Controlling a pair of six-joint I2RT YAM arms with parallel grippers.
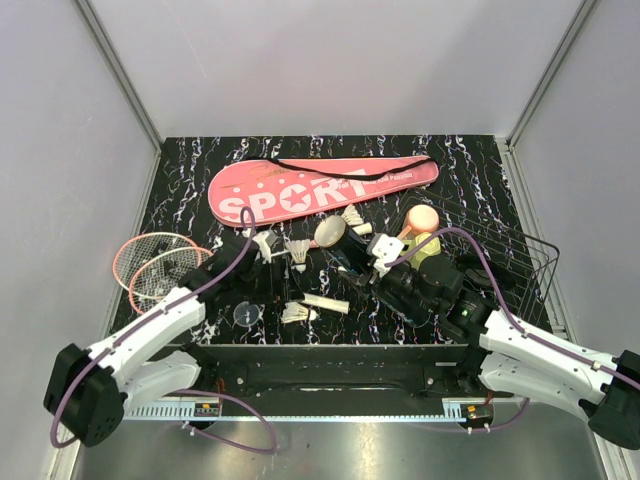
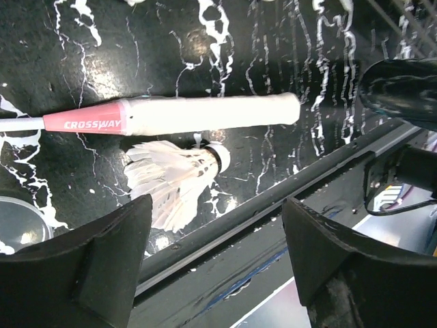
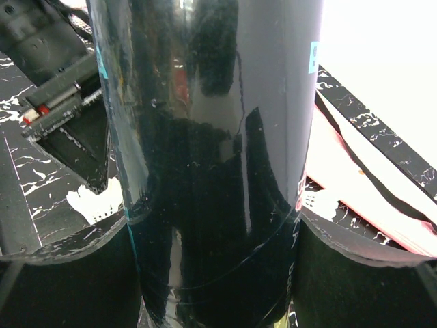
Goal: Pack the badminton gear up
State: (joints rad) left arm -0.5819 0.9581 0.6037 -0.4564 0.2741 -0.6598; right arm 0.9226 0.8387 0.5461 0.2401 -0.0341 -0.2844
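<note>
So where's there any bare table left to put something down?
Bare table shows at the back left corner, between the pink cover and the racquet heads, and at the back right, beyond the cover's tip, behind the wire basket. The middle is crowded with shuttlecocks, a racquet handle and the black tube.

Two racquets [image 1: 152, 258] — one tube [image 3: 205, 137], one cover [image 1: 320, 188], at least three shuttlecocks [image 1: 298, 252]

Overhead view from near side, wrist views close-up, left over shuttlecock [image 2: 174, 179], right against black tube [image 3: 205, 171], both seen overhead
</note>
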